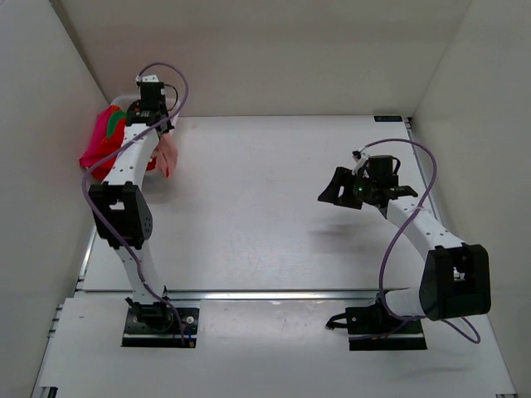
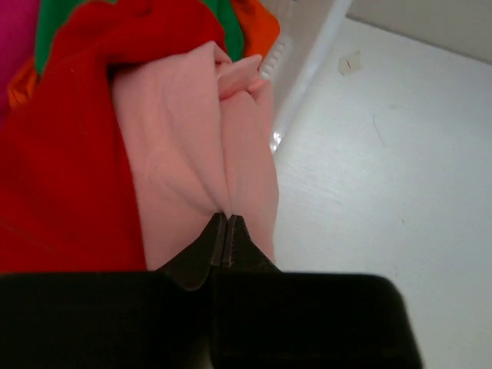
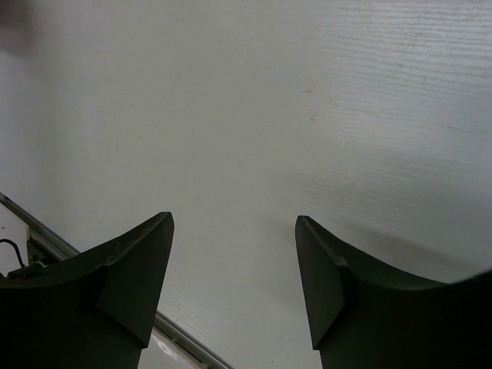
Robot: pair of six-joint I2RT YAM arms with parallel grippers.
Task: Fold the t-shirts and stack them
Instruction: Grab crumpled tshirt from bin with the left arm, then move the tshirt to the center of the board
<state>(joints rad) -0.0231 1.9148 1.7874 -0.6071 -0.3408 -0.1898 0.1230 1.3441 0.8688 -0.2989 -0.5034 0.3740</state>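
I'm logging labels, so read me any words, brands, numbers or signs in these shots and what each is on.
None can be read in any view.
The salmon-pink t-shirt, pinched in the left gripper: plain, no print.
The red t-shirt: no print showing.
A small pale scrap on the table: too small to read.

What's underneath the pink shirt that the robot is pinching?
A red shirt shows beside the pink shirt pinched by the left gripper, with green-and-orange cloth behind. Whatever lies directly beneath the pink one is covered.
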